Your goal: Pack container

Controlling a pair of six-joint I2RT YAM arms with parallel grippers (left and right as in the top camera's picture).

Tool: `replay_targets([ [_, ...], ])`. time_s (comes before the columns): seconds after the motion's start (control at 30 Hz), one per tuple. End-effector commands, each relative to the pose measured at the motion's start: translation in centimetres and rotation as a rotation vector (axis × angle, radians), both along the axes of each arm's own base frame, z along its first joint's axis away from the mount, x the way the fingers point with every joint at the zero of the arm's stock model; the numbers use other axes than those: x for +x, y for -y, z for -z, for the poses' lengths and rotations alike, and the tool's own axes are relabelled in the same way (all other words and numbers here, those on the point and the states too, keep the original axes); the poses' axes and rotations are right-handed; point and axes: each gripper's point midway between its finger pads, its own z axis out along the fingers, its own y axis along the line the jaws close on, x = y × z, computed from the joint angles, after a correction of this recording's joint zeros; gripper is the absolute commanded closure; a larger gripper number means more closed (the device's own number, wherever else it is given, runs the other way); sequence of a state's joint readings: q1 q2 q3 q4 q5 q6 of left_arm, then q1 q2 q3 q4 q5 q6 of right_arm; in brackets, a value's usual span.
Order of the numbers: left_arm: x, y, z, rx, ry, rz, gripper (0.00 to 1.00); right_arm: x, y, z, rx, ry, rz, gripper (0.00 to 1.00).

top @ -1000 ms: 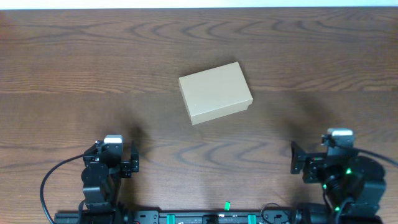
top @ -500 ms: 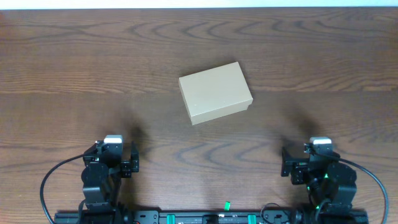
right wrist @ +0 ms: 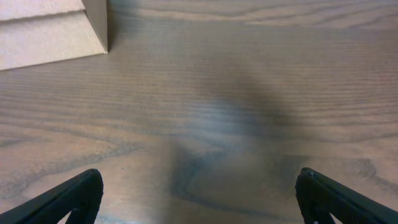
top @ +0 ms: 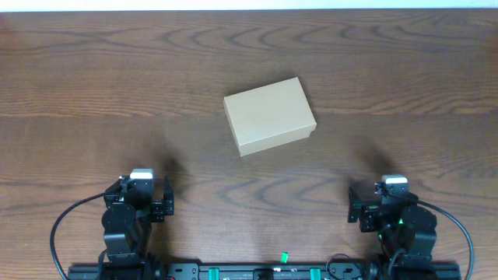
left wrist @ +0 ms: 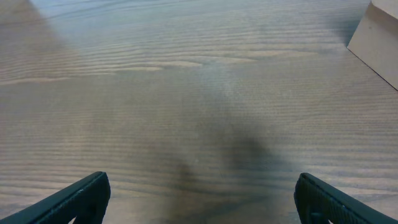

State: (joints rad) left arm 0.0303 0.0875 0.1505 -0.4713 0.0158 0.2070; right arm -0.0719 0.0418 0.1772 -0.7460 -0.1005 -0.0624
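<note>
Overhead: I see the box point(top: 270, 116) ahead between both arms, long axis crosswise, slightly skewed; right gripper point(top: 379, 207) marginally nearer than left gripper point(top: 144, 196); both jaws wide apart, empty

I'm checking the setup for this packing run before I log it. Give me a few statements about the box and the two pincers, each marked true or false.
1. The cardboard box lies with its lid shut. True.
2. The left pincer grips the box. False: it is open and holds nothing, and it sits near the table's front edge, well apart from the box.
3. The right pincer is open and empty. True.
4. The box sits square to the table's edges. False: it lies turned at an angle, near the middle of the table.
</note>
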Motion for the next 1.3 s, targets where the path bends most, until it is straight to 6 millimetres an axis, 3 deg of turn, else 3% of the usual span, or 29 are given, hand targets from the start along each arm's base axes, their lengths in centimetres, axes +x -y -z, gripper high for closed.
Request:
replay_targets([
  [0.0,-0.09,-0.03,0.67,0.004,-0.011,0.002,0.04,-0.04,-0.23,0.32,0.009,0.004,-0.008,0.01],
  [1.27,-0.09,-0.04,0.67,0.004,-0.011,0.001,0.04,0.03,-0.82,-0.01,0.017,0.021,-0.033,0.01],
])
